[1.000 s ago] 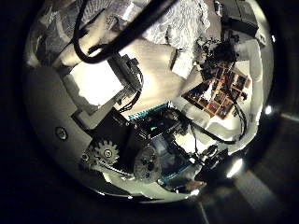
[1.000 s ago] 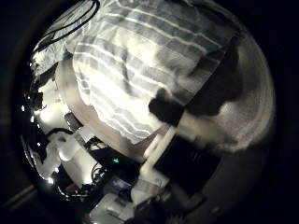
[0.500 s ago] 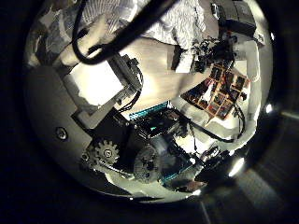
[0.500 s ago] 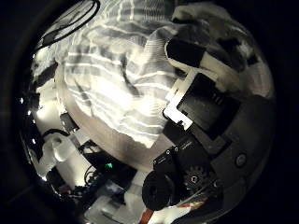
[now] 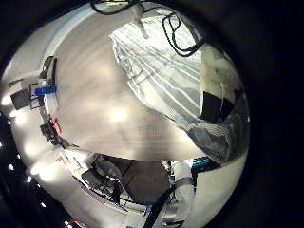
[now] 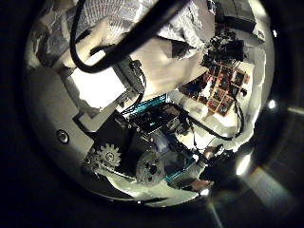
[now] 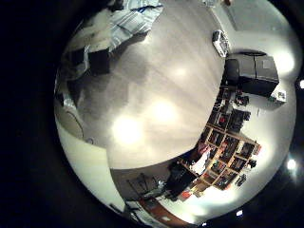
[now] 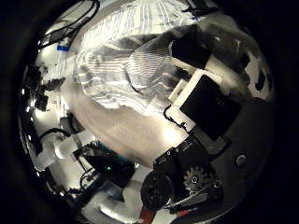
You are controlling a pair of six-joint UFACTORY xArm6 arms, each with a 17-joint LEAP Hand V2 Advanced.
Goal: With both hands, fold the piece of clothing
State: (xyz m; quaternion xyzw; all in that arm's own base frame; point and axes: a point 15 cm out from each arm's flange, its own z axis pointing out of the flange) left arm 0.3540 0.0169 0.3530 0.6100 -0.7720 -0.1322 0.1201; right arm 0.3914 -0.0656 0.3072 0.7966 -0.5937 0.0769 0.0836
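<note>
The right hand bends its fingers into the striped, crumpled cloth on the smooth desk. The left hand touches it too, but its grip stays hidden.

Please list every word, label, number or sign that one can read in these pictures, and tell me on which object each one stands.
No text can be read in any view.
The striped piece of clothing on the table shows only its stripes, no label.
The hand's own parts beside the cloth carry no legible marking.
The shelves in the room hold items too small to read.
</note>
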